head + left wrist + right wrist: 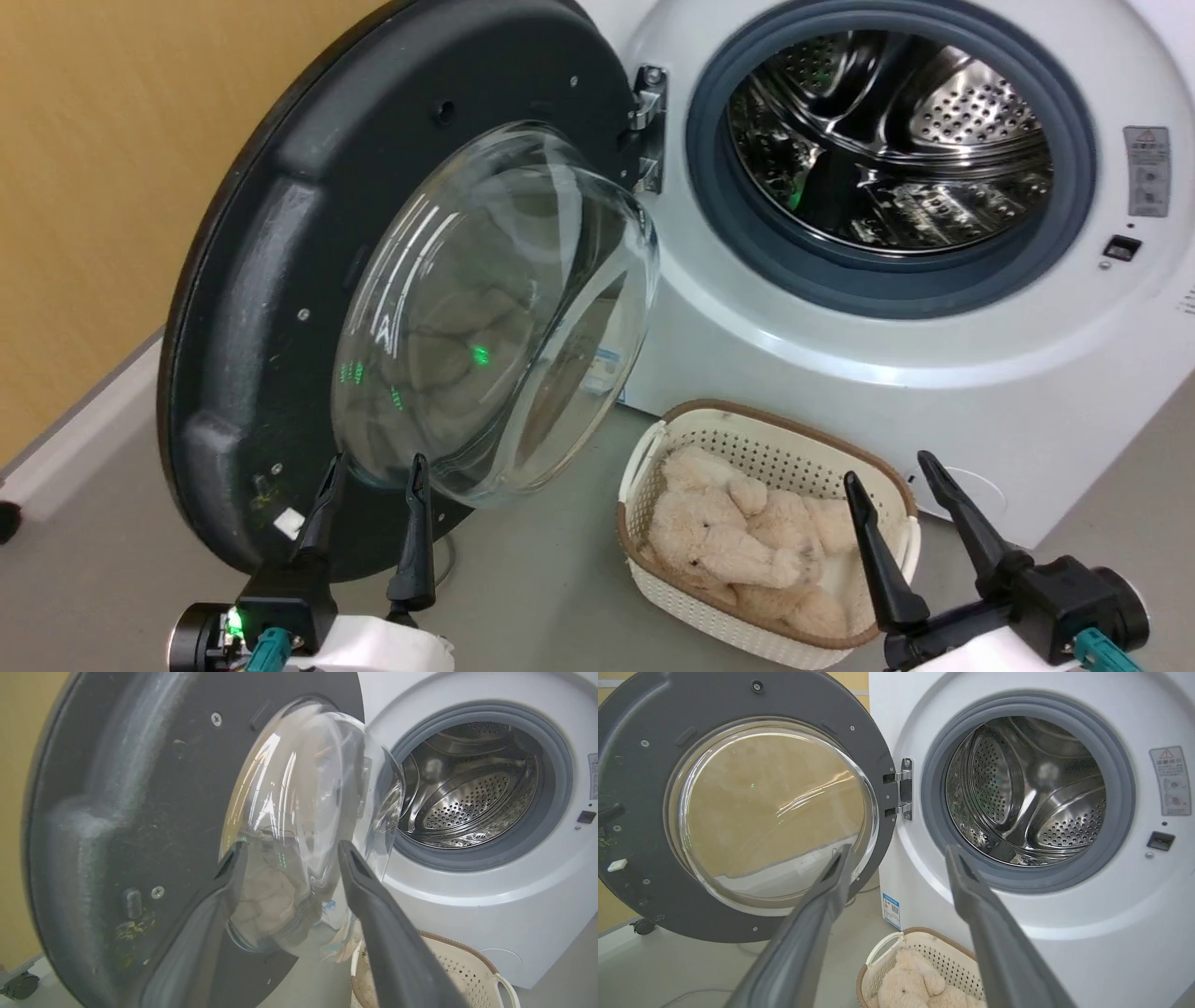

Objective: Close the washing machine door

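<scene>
Beside the washing machine [840, 373], the washing machine door [411, 280] looks heavy and stiff, best pushed on its black rim [243, 308] by the open left tool [376, 464].

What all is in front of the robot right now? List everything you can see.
washing machine: one, white, ahead on the right
washing machine door: one, black rim with clear glass bowl, swung open to the left
steel drum: one, shiny and perforated, inside the port
rubber ring: one, grey, around the drum opening
stickers: two, one grey right of the port, one blue and white low on the front
basket: one, cream with brown rim, on the floor below the port
plush toy: at least one, beige, in the basket
wall: yellow, left
floor: grey
left end effector: one, dark, open, before the door
right end effector: one, dark, open, above the basket
</scene>
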Tool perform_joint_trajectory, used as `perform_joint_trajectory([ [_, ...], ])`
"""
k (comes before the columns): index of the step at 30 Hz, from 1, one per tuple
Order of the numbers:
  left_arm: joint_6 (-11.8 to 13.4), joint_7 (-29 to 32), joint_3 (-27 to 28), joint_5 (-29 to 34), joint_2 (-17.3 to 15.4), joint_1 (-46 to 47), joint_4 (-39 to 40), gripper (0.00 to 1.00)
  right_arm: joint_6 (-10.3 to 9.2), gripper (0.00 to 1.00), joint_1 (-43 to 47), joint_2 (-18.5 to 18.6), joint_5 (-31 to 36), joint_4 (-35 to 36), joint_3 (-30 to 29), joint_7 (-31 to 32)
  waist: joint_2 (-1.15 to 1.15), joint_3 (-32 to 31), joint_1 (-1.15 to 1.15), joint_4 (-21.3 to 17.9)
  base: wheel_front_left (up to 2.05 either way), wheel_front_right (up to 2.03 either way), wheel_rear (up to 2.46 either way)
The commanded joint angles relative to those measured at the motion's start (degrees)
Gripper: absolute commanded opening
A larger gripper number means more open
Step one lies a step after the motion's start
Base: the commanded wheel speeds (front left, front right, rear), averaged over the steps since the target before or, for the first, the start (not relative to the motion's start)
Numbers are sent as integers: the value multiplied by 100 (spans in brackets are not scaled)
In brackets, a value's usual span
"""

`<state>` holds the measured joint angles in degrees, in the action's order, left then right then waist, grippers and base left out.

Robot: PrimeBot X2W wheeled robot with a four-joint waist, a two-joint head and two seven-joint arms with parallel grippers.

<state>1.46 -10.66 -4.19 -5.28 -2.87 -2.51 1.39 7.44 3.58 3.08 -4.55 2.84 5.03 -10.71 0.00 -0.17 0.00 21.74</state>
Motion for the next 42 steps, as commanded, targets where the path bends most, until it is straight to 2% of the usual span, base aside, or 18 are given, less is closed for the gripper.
perform_joint_trajectory([
  [1,45,-70,9,-38,-1,-69,47,100,3,100,-15,-16,-14,14,69,-66,0,33,0,79,0,0,0],
  [31,230,-429,8,-233,0,-319,350,100,5,100,-268,-20,-72,-153,549,-424,0,174,0,881,0,0,0],
  [42,219,-434,26,-231,0,-308,340,100,5,100,-248,-21,-101,-123,515,-429,0,203,0,891,0,0,0],
])
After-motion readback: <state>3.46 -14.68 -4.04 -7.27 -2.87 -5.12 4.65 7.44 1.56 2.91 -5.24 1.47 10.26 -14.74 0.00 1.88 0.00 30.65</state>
